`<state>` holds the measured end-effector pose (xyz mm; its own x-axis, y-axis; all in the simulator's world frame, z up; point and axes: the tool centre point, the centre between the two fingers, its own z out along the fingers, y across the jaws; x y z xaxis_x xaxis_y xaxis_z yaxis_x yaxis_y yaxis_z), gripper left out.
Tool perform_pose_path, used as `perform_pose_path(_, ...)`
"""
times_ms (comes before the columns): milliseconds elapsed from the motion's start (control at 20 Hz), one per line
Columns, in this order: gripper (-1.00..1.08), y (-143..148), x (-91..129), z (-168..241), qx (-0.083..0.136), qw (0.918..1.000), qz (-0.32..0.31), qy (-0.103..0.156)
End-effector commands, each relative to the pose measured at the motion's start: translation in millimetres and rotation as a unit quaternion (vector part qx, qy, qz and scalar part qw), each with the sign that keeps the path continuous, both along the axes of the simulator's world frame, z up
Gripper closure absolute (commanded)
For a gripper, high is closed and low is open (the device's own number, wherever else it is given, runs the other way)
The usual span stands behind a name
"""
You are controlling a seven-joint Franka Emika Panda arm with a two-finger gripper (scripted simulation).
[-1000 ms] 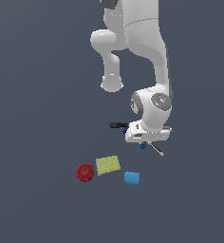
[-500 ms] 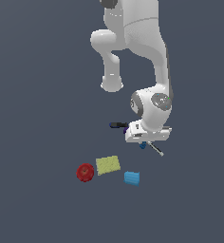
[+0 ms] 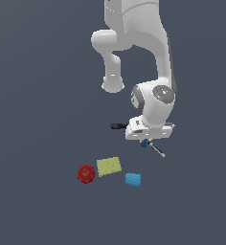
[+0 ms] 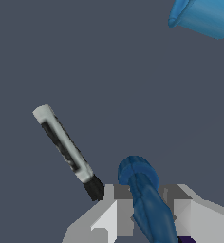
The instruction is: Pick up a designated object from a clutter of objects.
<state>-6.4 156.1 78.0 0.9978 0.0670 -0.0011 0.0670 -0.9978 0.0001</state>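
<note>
My gripper (image 3: 144, 142) is shut on the designated object, the deep-blue knobby piece (image 3: 144, 143), just above the floor. In the wrist view the piece (image 4: 143, 199) sits between the two light-grey fingers (image 4: 115, 213), its rounded end sticking out beyond the gripper (image 4: 147, 211). The rest of the clutter lies around: a red round fruit (image 3: 86, 173), a yellow-green flat pad (image 3: 108, 166), a light-blue cup (image 3: 133, 179) (image 4: 204, 16), and two thin dark tools (image 3: 117, 126) (image 3: 157, 149). The purple cube is hidden in the exterior view.
One thin tool with a grey shaft and black tip (image 4: 66, 149) lies right beside the gripper. The fruit, pad and cup lie in a row towards the exterior view's lower left. The floor is plain dark grey.
The hand has risen very slightly with the deep-blue piece between its fingers. The other items have not moved.
</note>
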Motion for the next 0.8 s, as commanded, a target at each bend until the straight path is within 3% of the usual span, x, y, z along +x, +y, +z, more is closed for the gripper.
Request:
perform_pose_path(0,1.08,-5,1,17,0.000,1.0000,0.000,-0.001)
perform_pose_path(750,1.08,-43,8,172,0.001,1.0000,0.001,0.000)
